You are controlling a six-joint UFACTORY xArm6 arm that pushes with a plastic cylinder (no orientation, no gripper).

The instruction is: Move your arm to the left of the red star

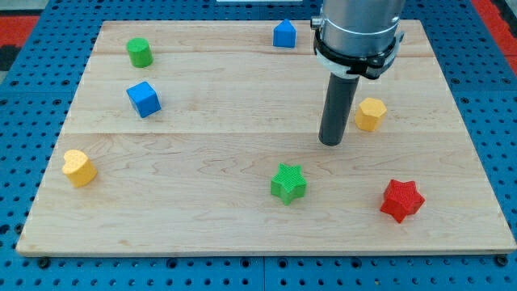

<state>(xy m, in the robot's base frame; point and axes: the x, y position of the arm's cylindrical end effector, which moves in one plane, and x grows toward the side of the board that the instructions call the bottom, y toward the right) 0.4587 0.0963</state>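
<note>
Tip (330,143) just left of yellow hexagon block (370,114); no writing legible.

red star (401,200), lying flat, near board's lower-right corner, seemingly untouched

I see a tabletop (242,105) of pale planked wood, smooth, with visible grain and a light sheen. The red star (401,200) and green star (287,182) look like matt plastic with fine ridged layering. My rod (336,109) is dark and matt; its collar (355,32) is brushed grey metal. The surrounding blue base (493,121) is perforated.
</note>
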